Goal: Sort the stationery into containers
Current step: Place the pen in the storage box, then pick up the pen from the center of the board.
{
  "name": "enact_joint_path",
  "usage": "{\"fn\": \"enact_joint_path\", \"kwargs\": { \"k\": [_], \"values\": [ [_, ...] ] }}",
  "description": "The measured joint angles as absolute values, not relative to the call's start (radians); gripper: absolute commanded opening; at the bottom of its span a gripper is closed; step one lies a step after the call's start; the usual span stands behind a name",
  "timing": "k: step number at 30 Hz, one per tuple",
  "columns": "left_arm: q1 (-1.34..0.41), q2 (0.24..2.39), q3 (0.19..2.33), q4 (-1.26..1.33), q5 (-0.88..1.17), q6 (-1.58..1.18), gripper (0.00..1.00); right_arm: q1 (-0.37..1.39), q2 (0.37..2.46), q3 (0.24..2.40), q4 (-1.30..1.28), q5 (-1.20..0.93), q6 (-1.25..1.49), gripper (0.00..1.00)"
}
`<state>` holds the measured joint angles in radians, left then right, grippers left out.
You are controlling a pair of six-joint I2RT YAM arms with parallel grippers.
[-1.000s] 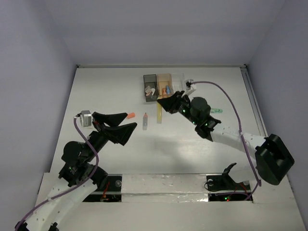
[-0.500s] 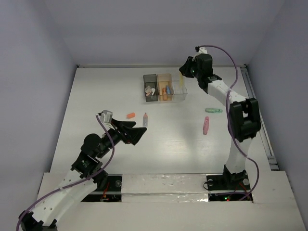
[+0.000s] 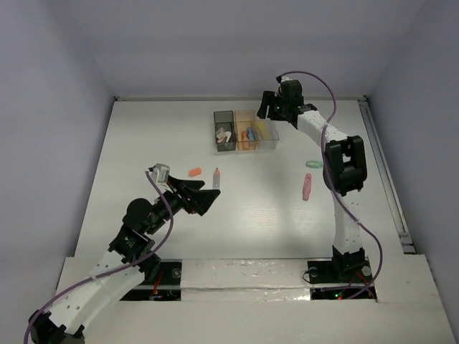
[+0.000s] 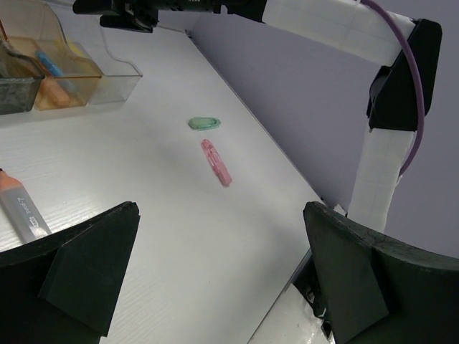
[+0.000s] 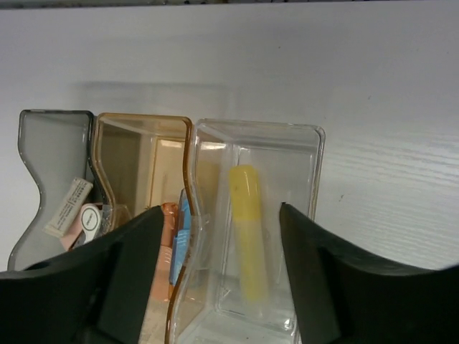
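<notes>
Three joined containers (image 3: pixel 244 115) stand at the back: dark grey (image 5: pixel 50 154), orange (image 5: pixel 140 165) and clear (image 5: pixel 305 186). My right gripper (image 3: pixel 271 113) hangs over the clear one, open, its fingers either side of a yellow marker (image 5: pixel 249 240) lying loose inside. Blue (image 5: pixel 181 240) and orange (image 5: pixel 166 251) markers lie in the orange bin, and erasers (image 5: pixel 69 208) in the grey one. My left gripper (image 3: pixel 208 195) is open and empty well above the table, close to a grey marker with an orange cap (image 3: pixel 216 179). An orange piece (image 3: pixel 193 172) lies to that marker's left.
A mint green marker (image 3: pixel 314 164) and a pink marker (image 3: pixel 307 188) lie on the right side of the table, also seen in the left wrist view as mint (image 4: pixel 205 123) and pink (image 4: pixel 216 163). The right arm (image 3: pixel 337 165) stretches up along the right side.
My right arm swung from mid-table to the back and over the clear bin; its jaws opened and the yellow marker now lies in that bin. The left arm shifted slightly right and lower.
</notes>
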<state>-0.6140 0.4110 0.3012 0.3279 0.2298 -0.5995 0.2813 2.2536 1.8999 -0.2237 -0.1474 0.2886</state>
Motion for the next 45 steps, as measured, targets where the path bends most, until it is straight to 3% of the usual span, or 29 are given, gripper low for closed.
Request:
{"fn": "enact_joint_path", "kwargs": {
  "k": [6,9,15,19,28,37,45],
  "values": [
    [-0.614,0.431,0.301,0.333,0.236,-0.603,0.99,0.282,2.156,1.784,-0.211,-0.137,0.296,0.74],
    [-0.614,0.435,0.301,0.342,0.242,-0.604,0.99,0.282,2.008,1.557,-0.18,-0.107,0.316,0.71],
    [-0.616,0.458,0.291,0.391,0.274,-0.612,0.99,0.281,1.515,1.061,-0.106,0.021,0.381,0.71],
    [-0.627,0.474,0.276,0.416,0.295,-0.615,0.99,0.258,1.363,0.861,-0.136,0.083,0.422,0.74],
    [-0.636,0.431,0.257,0.425,0.311,-0.619,0.99,0.216,1.488,0.832,-0.264,0.124,0.439,0.76],
    [-0.646,0.411,0.247,0.434,0.314,-0.619,0.99,0.204,1.649,0.934,-0.311,0.148,0.424,0.62],
    [-0.647,0.458,0.239,0.47,0.333,-0.623,0.99,0.204,1.644,0.934,-0.363,0.175,0.419,0.6]
  ]
}}
